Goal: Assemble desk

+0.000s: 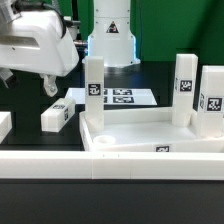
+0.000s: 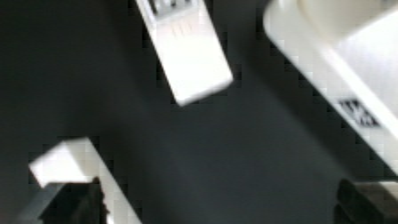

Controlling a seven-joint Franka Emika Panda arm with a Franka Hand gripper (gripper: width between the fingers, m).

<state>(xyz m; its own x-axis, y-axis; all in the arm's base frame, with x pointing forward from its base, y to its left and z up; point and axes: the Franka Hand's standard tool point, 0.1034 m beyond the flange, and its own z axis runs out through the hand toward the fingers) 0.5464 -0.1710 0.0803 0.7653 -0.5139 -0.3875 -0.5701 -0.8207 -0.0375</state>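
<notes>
The white desk top lies like a tray on the black table. Three square tagged legs stand upright at its corners: one on the exterior view's left and two on its right. A fourth leg lies loose on the table left of the top; it also shows in the wrist view. My gripper hangs above the table just left of this leg. In the wrist view the gripper is open and empty, with only bare table and the edge of a white piece between the dark fingers.
The marker board lies behind the top by the robot base. A long low white rail runs along the front. A white piece lies at the far left; a white piece shows beside one finger.
</notes>
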